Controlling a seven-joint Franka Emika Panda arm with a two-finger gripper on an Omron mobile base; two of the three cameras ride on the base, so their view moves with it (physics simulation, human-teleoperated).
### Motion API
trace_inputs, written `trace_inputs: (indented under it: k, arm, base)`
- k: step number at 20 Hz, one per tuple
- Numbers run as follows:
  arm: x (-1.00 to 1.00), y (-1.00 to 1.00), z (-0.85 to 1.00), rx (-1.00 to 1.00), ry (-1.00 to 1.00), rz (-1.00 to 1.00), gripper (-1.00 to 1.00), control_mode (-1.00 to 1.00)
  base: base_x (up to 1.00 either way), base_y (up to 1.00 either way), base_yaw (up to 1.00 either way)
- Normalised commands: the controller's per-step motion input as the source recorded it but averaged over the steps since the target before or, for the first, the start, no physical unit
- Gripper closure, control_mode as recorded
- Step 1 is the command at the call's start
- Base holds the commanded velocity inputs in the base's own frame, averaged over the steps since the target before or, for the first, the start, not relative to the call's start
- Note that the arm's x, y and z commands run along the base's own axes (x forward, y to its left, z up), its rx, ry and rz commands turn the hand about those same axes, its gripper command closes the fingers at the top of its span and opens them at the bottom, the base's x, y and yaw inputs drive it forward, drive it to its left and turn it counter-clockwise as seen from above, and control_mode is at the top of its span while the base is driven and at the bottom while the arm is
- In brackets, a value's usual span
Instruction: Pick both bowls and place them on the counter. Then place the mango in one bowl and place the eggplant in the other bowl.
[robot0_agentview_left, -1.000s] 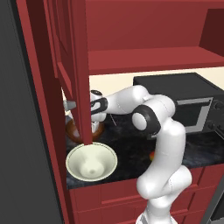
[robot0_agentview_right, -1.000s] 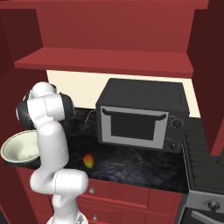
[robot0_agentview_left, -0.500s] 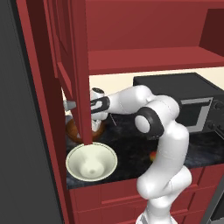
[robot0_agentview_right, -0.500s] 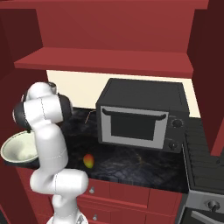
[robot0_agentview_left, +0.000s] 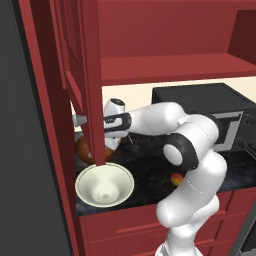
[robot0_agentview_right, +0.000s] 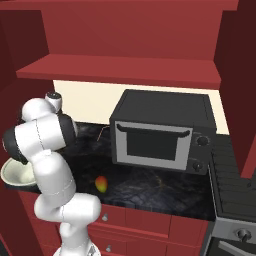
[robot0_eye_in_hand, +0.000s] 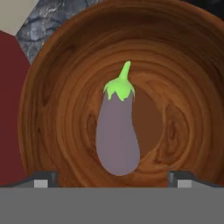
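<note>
Eggplant (robot0_eye_in_hand: 118, 138) lying loose inside brown wooden bowl (robot0_eye_in_hand: 183, 87), stem end away from claw (robot0_eye_in_hand: 112, 178). Claw spread wide above bowl, holding nothing, fingertips (robot0_eye_in_hand: 43, 179) clear on both sides. Cream bowl (robot0_agentview_left: 104, 184) empty at counter (robot0_agentview_left: 150, 175) front edge, just in front of wooden bowl. Mango (robot0_agentview_right: 101, 184) well apart to the right of wooden bowl. Microwave (robot0_agentview_right: 160, 132) farther back right.
</note>
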Motion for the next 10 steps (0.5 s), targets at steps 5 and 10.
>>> trace_inputs:
  k: [5,10]
  arm:
    - [-0.36,-0.26,0.18,0.01,-0.04,0.0,-1.0,-1.0]
    - [-0.42,-0.3,0.24,0.03,-0.06,0.0,-1.0,-1.0]
  base:
    - [0.0,0.0,0.0]
    - [0.0,0.0,0.0]
